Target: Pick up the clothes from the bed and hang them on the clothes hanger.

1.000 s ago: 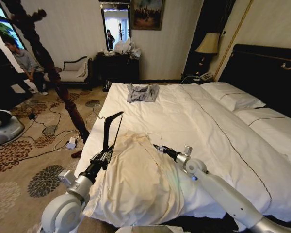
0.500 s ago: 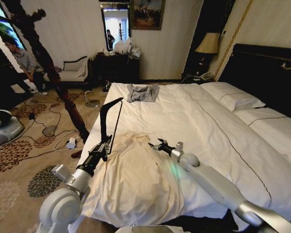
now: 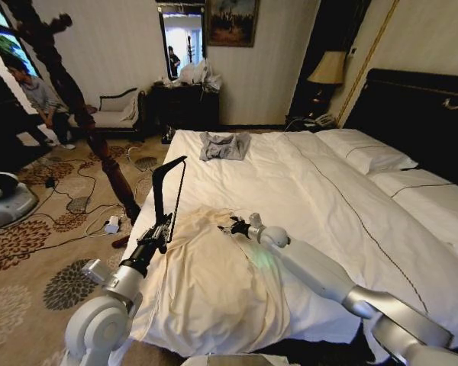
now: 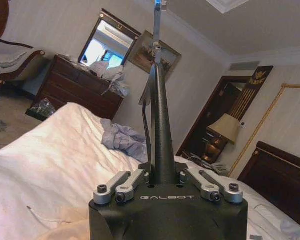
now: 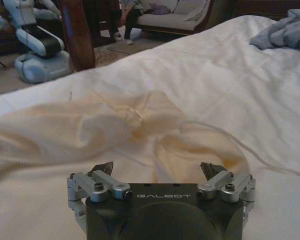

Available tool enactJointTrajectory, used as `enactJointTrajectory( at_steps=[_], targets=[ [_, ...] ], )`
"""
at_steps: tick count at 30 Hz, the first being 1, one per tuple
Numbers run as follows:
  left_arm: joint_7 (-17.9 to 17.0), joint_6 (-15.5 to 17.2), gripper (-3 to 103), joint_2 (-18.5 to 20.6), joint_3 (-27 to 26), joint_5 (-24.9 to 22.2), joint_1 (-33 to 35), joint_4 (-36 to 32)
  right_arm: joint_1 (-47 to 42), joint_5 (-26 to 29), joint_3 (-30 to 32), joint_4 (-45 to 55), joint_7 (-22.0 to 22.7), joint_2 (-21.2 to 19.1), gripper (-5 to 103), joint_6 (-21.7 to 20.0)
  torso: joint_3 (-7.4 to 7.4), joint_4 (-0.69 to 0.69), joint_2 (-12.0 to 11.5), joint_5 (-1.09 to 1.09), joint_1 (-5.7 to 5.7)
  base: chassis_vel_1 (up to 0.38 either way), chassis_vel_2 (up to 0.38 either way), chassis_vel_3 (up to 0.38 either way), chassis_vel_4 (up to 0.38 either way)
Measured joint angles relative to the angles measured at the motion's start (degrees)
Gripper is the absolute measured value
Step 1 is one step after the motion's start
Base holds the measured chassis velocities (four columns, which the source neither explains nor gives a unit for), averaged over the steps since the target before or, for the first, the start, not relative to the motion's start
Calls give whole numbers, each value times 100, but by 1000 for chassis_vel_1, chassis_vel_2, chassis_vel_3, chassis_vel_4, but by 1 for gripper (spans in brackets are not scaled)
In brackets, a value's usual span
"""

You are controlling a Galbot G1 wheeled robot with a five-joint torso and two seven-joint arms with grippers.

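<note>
I see the clothes point(image 3: 214, 278), a cream, pale-yellow shirt of thin fabric, lying spread and wrinkled on the near corner of the bed point(image 3: 328, 198), its lower edge hanging over the foot of the white sheet. In the right wrist view the shirt point(image 5: 90, 130) shows soft folds bunched around the collar, with a thin pale cord trailing off across the sheet beside it.

My right gripper point(image 3: 230, 226) sits low over the collar end of the shirt, arm reaching across the mattress. From its wrist camera I see the right gripper point(image 5: 157, 170) with its fingers spread wide apart and nothing between them, fabric just ahead.

My left gripper point(image 3: 162, 232) is at the bed's left edge, beside the shirt, clamped on the clothes hanger point(image 3: 166, 191). The black hanger stands up from the grip, its thick curved bar and thin rod rising to a point above the mattress. In the left wrist view the hanger point(image 4: 160, 125) rises straight out of the closed left gripper point(image 4: 165, 182).

A smaller grey garment point(image 3: 224, 145) lies crumpled farther up the bed, well apart from the shirt.
</note>
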Motion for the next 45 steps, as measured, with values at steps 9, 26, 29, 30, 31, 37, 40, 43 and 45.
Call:
enactJointTrajectory(
  at_steps=[9, 26, 29, 30, 31, 37, 40, 43, 45],
  targets=[
    [-62, -16, 20, 1, -120, -72, -62, 90, 124, -130, -204, -98, 201, 294, 94, 6, 0, -1, 0, 0, 0, 0, 0, 0, 0],
    [-106, -45, 20, 39, -145, -99, -36, 133, 264, -627, -365, -418, 744, 507, 30, -67, 0, -1, 0, 1, 0, 0, 0, 0, 0],
    [-130, -46, 20, 38, -137, -99, -36, 134, 230, -712, -346, -417, 786, 465, 19, 62, 0, 0, 0, 1, 0, 0, 0, 0, 0],
    [-137, -47, 20, 35, -128, -99, -37, 135, 217, -736, -335, -419, 787, 448, 19, 89, 0, 0, 0, 1, 0, 0, 0, 0, 0],
    [-143, -47, 20, 32, -122, -98, -37, 134, 206, -747, -325, -420, 786, 431, 14, 103, 0, 0, 0, 1, 0, 0, 0, 0, 0],
    [-201, -46, 20, -6, -102, -243, -24, 101, 75, -681, -158, -210, 691, 155, 1, 257, 0, 0, 0, 2, 0, 0, 0, 0, 0],
    [-203, -38, 20, 2, -103, -343, 8, 80, 12, -385, 12, 57, 692, -56, 1, 303, 0, 2, 0, 3, 0, 0, 0, 0, 0],
    [-185, -39, 20, 103, 15, -363, 107, 29, -71, 58, 314, 515, 759, -371, 1, 306, -1, 0, 0, 2, 0, 0, 0, 0, 0],
    [-105, -53, 20, 274, 246, -306, 252, -6, -156, 488, 626, 1037, 818, -702, 1, 254, -1, -1, 0, 3, 0, 0, 0, 0, 0]
  ],
)
